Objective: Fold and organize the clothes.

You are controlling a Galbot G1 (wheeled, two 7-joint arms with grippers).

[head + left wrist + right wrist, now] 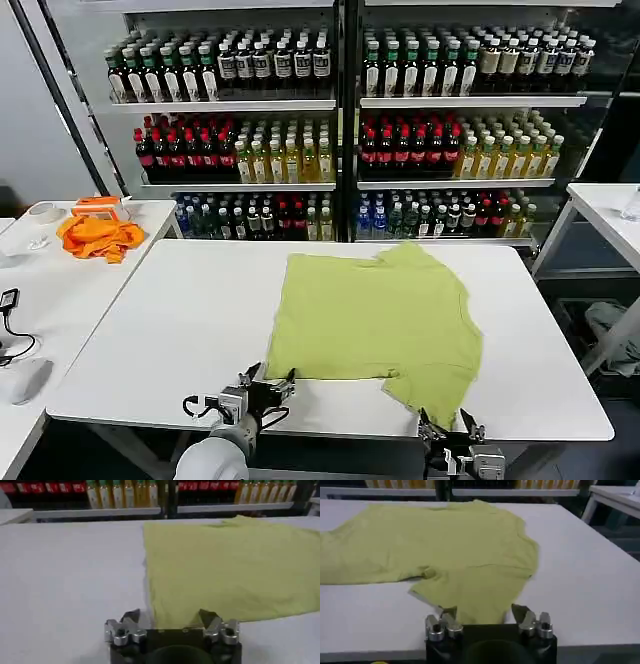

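The lime T-shirt (375, 320) lies spread flat on the white tabletop (180, 320), plain side up (a sleeve trails toward the near edge on the right). The left tool (266, 385) hovers at the shirt's near left corner, its fingers spread and holding nothing. The right tool (452, 434) sits at the near edge beside the trailing sleeve, fingers likewise spread apart. An orange cloth (98, 237) rests on a side table.

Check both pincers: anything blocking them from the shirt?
Nothing visible. The left pincer, open, sits at the T-shirt's near-left hem; the right pincer, open, at its near-right corner. Only bare table lies between.
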